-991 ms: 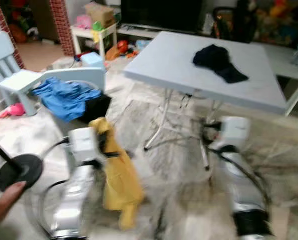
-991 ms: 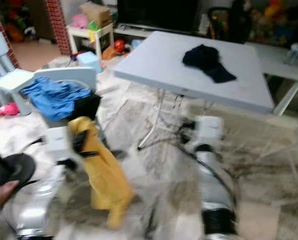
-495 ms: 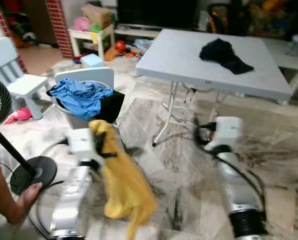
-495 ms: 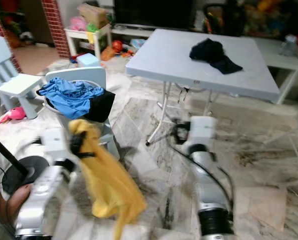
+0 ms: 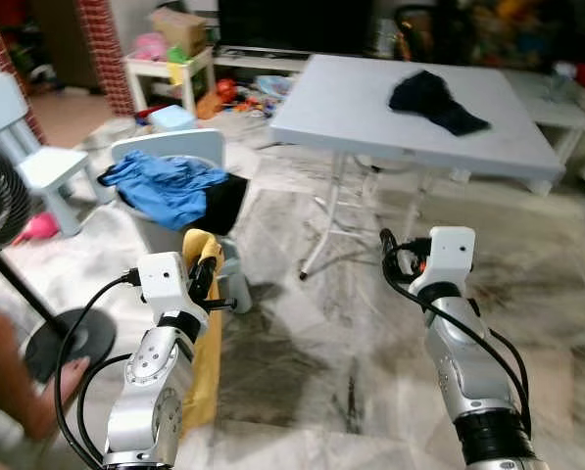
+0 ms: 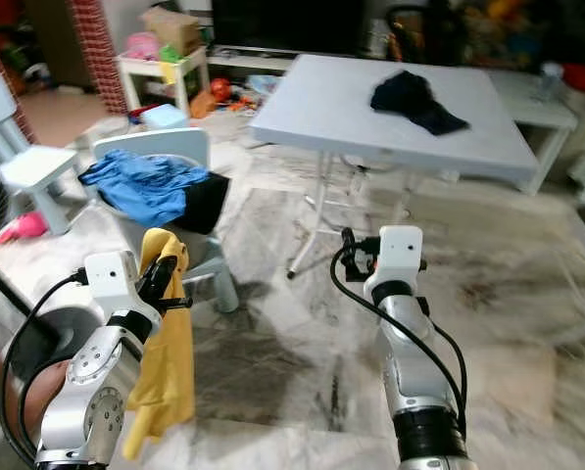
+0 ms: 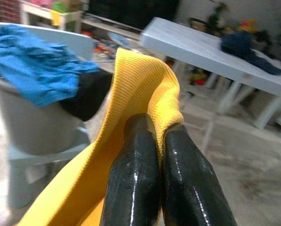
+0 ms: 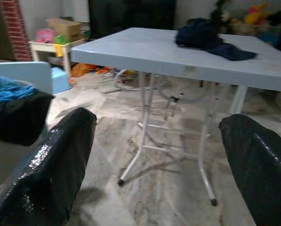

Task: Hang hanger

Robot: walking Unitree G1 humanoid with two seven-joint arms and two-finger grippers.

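**Hanger not spotted, yellow cloth carried instead**

Hanger can't be made out anywhere, so honestly it can't be said where it sits. What's being carried is a yellow garment [image 6: 165, 362], pinched near its top fold by the left gripper [image 7: 152, 141], fingers pressed together on the fabric, the rest left dangling toward the floor at roughly 7 o'clock in the head view. The right gripper [image 8: 154, 160] is held spread wide with nothing in it, at about 3 o'clock. A white table [image 5: 370, 108] with a dark garment [image 5: 434, 98] is seen at 1 o'clock, a laundry basket [image 5: 160, 230] with blue clothes [image 5: 160, 186] at 10 o'clock.

Probably a carry phase. The pinch should be kept firm, the trailing hem kept off the floor and away from the fan base [image 5: 72, 338], where a person's foot [image 5: 62, 382] rests.
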